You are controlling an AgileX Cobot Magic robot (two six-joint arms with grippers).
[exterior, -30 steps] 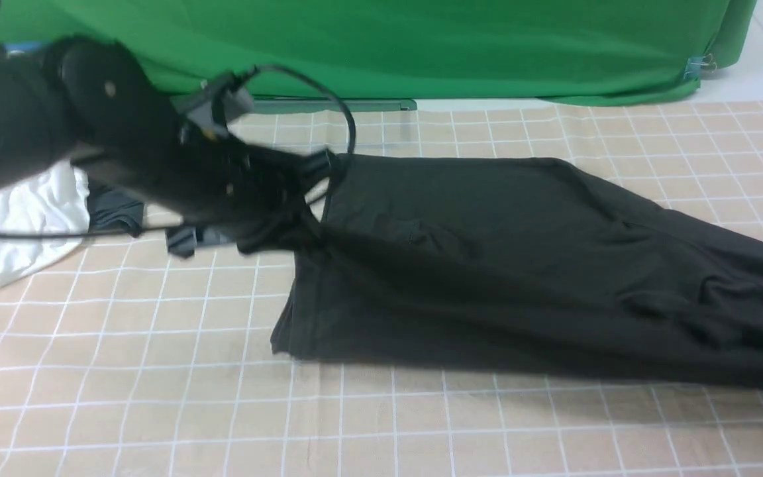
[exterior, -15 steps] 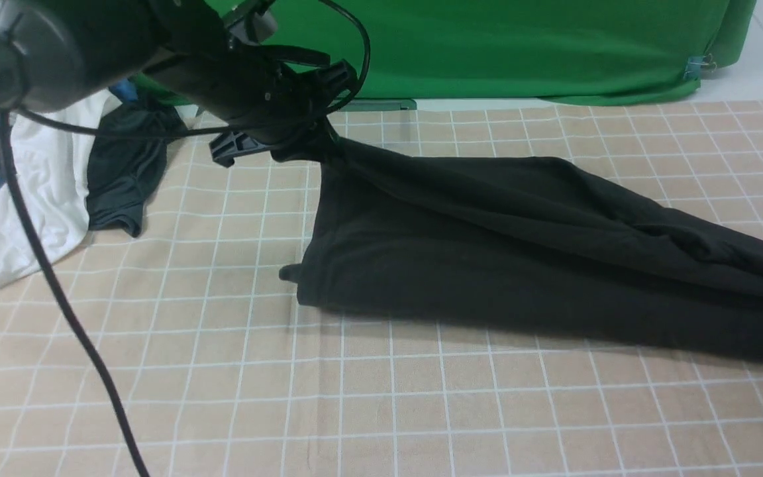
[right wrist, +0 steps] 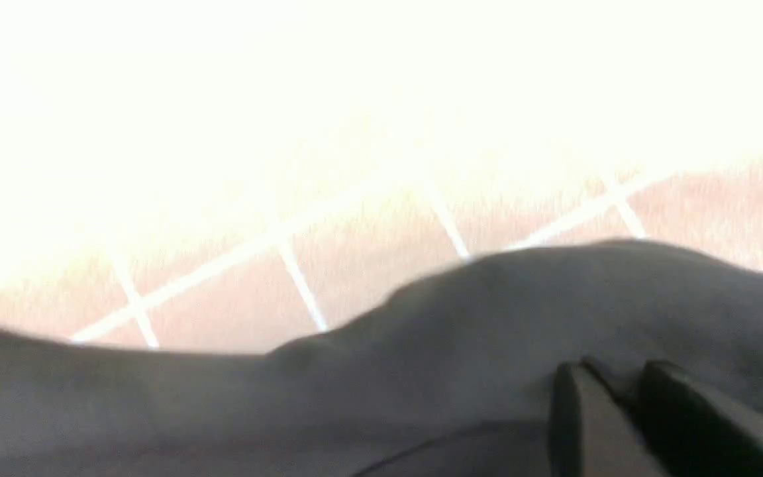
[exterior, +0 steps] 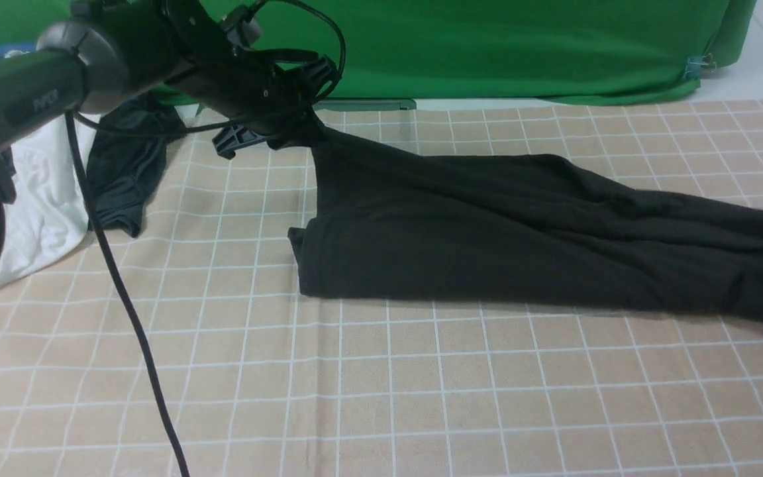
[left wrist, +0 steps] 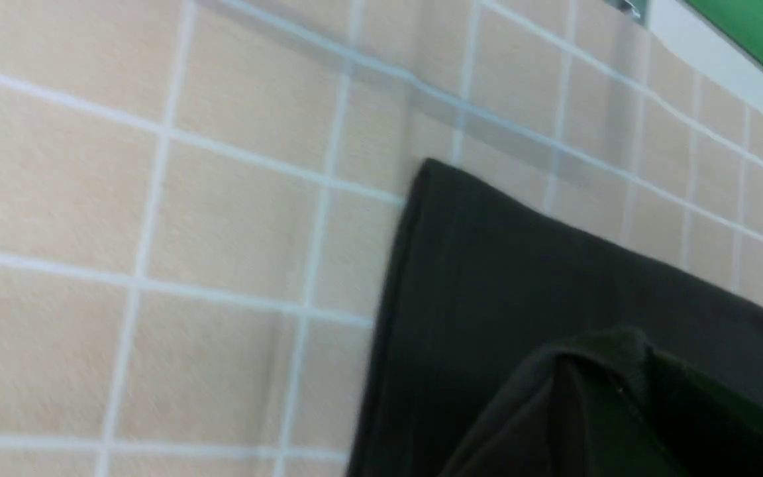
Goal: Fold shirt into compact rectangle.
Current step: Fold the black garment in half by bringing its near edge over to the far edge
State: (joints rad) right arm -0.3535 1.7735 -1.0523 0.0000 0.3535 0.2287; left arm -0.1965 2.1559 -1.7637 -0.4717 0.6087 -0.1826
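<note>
One shirt [exterior: 487, 225] pinched, left fingers [exterior: 292, 126] (raised), right fingers [right wrist: 580, 430]

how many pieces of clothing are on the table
3. The black shirt stretches from the middle to the right edge; a dark grey garment lies at far left; a white garment sits beside it. The left arm covers part of that pile, so more may be hidden.

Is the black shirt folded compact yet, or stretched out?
Stretched out: the shirt lies as a long band across the table, one corner lifted by the shut left gripper, right end out of frame.
</note>
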